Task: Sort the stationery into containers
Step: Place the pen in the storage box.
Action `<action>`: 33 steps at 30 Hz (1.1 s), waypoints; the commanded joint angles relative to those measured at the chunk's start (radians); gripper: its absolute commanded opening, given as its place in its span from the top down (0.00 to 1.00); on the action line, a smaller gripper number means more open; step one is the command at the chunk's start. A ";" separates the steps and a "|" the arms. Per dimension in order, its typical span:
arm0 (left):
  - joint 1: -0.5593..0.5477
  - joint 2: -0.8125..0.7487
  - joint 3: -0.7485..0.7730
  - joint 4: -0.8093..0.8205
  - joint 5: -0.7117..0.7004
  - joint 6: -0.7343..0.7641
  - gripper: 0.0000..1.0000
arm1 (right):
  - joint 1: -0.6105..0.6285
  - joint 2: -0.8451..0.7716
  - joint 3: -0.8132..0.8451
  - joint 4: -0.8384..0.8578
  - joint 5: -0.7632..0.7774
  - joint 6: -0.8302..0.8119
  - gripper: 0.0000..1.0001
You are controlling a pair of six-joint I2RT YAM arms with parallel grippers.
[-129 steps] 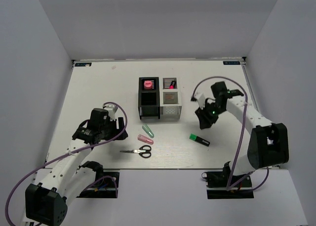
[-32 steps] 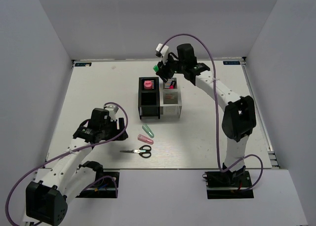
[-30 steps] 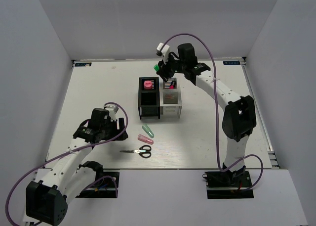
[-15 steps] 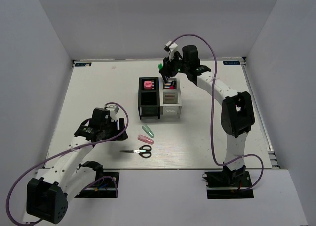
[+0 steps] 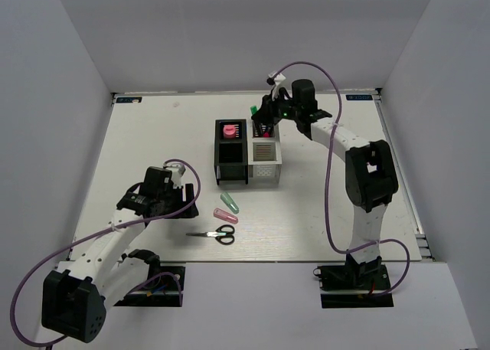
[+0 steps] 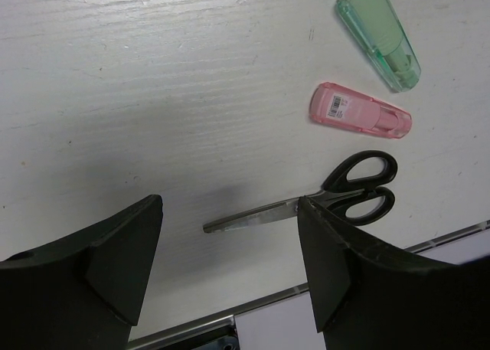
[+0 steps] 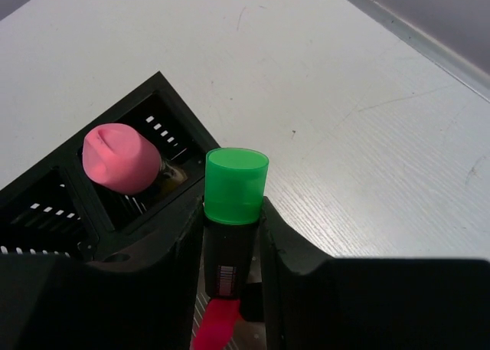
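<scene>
My right gripper (image 5: 259,119) is shut on the green-capped black highlighter (image 7: 233,220), holding it upright over the far white box (image 5: 263,130) of the container cluster; a pink-capped highlighter (image 7: 214,327) lies in that box below it. The pink tube (image 5: 228,131) stands in the far black box (image 7: 126,204), and it also shows in the right wrist view (image 7: 121,157). My left gripper (image 6: 230,269) is open and empty above the table, just left of the black-handled scissors (image 6: 329,195). The pale green capsule (image 6: 379,36) and pink capsule (image 6: 360,111) lie beyond the scissors. The orange-capped highlighter is hidden.
The near black box (image 5: 230,166) and near white box (image 5: 265,166) front the cluster. The table's front edge (image 6: 268,315) runs just below my left gripper. White walls enclose the table on three sides.
My right gripper picked the green highlighter off the table at the right and carried it to the far white box, lowering it there. My left arm shifted slightly.
</scene>
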 commanded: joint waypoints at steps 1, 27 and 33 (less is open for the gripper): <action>0.006 0.002 0.025 -0.005 0.002 0.015 0.18 | -0.024 -0.041 -0.001 0.113 -0.043 0.051 1.00; 0.004 0.005 0.021 0.018 0.020 0.009 0.46 | -0.052 -0.121 0.018 -0.050 -0.080 -0.040 0.46; -0.017 0.052 0.027 0.112 0.102 -0.135 1.00 | -0.067 -0.287 0.062 -0.296 0.134 0.010 0.94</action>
